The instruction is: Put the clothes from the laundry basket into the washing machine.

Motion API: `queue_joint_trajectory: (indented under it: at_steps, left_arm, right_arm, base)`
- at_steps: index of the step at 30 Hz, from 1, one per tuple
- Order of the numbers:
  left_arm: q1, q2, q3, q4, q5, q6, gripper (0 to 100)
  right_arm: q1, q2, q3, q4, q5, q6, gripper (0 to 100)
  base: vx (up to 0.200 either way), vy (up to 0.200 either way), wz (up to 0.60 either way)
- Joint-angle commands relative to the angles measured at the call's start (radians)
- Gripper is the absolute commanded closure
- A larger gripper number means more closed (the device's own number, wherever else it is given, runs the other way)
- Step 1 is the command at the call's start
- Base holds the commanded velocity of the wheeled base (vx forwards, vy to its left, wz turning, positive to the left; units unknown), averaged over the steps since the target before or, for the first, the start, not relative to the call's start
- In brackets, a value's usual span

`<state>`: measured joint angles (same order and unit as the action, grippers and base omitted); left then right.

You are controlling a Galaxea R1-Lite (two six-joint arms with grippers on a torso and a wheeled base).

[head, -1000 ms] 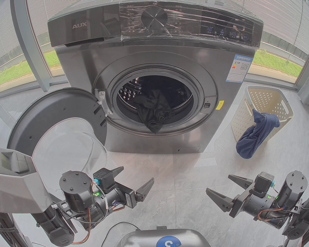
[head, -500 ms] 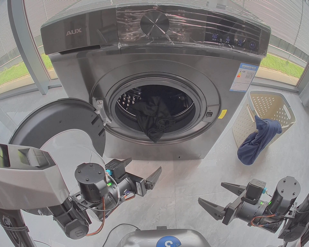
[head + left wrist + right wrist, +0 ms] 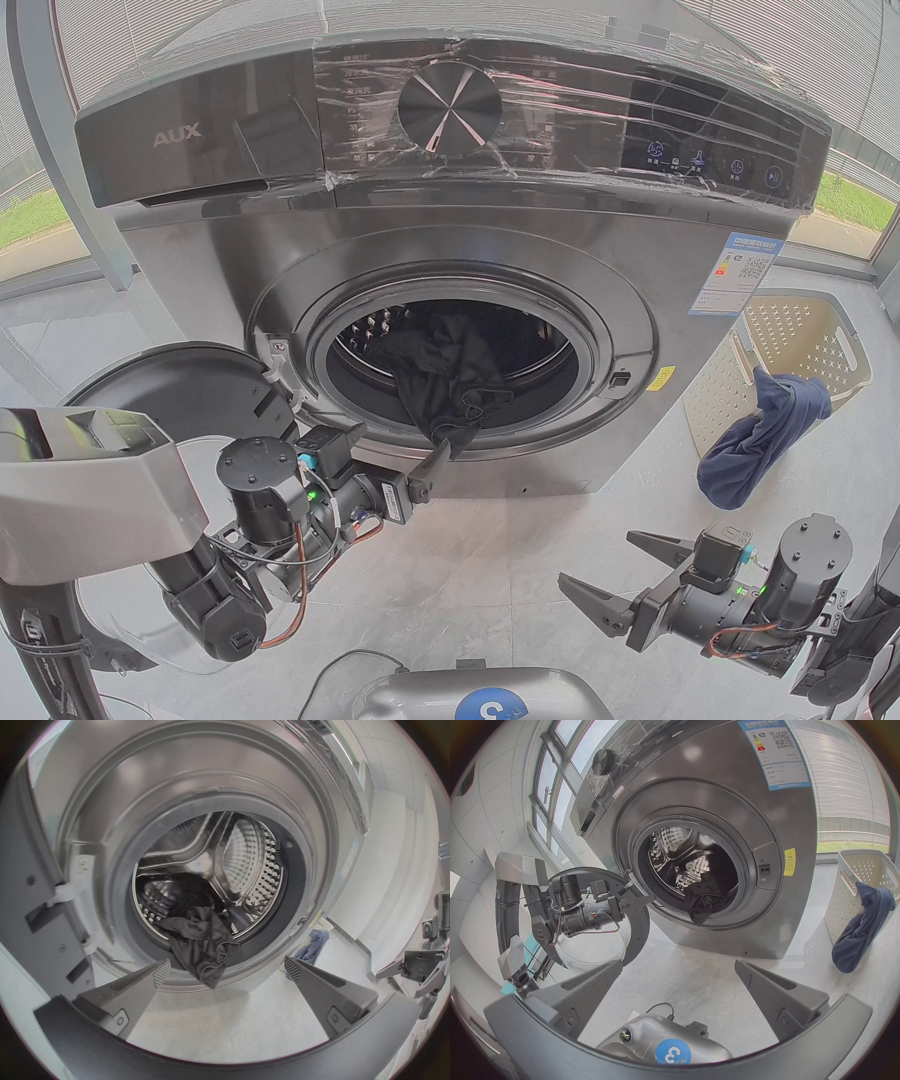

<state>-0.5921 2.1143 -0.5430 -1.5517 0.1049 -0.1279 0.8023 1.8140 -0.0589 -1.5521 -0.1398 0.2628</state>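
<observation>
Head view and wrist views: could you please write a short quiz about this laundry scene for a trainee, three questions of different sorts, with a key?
1. True or false: part of the black garment hangs out over the lower rim of the washing machine opening.
2. Where is the blue garment? A) inside the washing machine B) draped over the rim of the laundry basket, hanging down its outside C) on top of the washing machine
3. Fill in: the left pincer and the right pincer both stand ____, holding nothing.
Key: 1 true; 2 B; 3 open.
</observation>
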Motion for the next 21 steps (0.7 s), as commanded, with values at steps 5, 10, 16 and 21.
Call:
queue_joint_trajectory:
  at_steps: [5, 10, 16, 21]
  left_arm:
    - [0.003, 0.070, -0.146, 0.073, -0.071, -0.004, 0]
    - [-0.002, 0.138, -0.256, 0.105, -0.080, -0.009, 0]
    - [-0.061, 0.171, -0.160, -0.010, -0.071, -0.001, 0]
    - [-0.080, 0.151, -0.127, -0.004, -0.068, -0.001, 0]
  right_arm:
    - [0.063, 0.013, 0.042, -0.005, -0.003, 0.032, 0]
    - [0.092, 0.011, 0.044, -0.006, -0.007, 0.036, 0]
    - [0.113, -0.004, 0.059, -0.006, -0.049, 0.061, 0]
    - [0.121, -0.004, 0.059, -0.006, -0.057, 0.075, 0]
  base:
    - [0.000, 0.000, 0.00]
    - [0.000, 0.000, 0.00]
    - [0.000, 0.000, 0.00]
    - [0.000, 0.000, 0.00]
